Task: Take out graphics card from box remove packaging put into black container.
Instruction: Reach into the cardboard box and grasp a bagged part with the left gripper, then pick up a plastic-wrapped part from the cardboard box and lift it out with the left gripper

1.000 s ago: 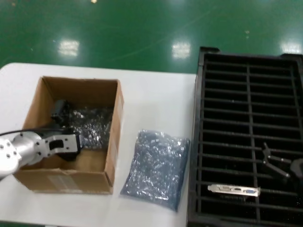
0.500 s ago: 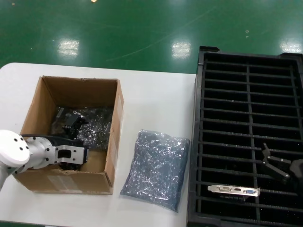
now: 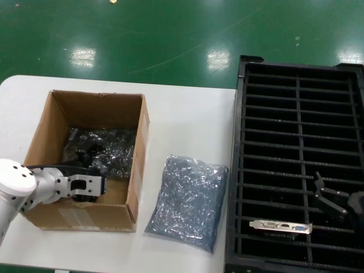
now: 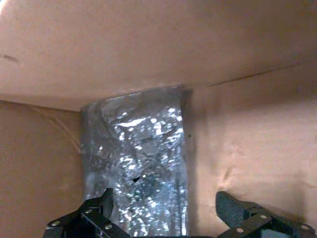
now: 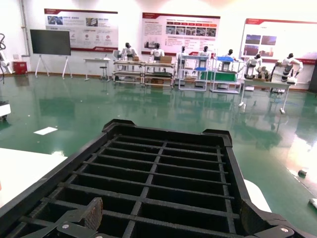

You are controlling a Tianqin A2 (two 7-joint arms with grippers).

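Left pincer (image 3: 85, 190) half-hidden inside box (image 3: 139, 153).

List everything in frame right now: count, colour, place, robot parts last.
Brown corrugated cardboard box: 1, brown, left on the white table, open top.
Crinkly silver anti-static bag: 1, shiny grey-silver, inside the box, contents not visible.
Flatter bluish crinkled bag: 1, blue-grey, on the table between box and tray.
Black ribbed plastic tray: 1, black, right of the table.
Graphics card with silver bracket: 1, in a near slot of the tray.
Left gripper: 1, open, inside the box at the silver bag's near end.
Right gripper: 1, open, over the tray above the card.
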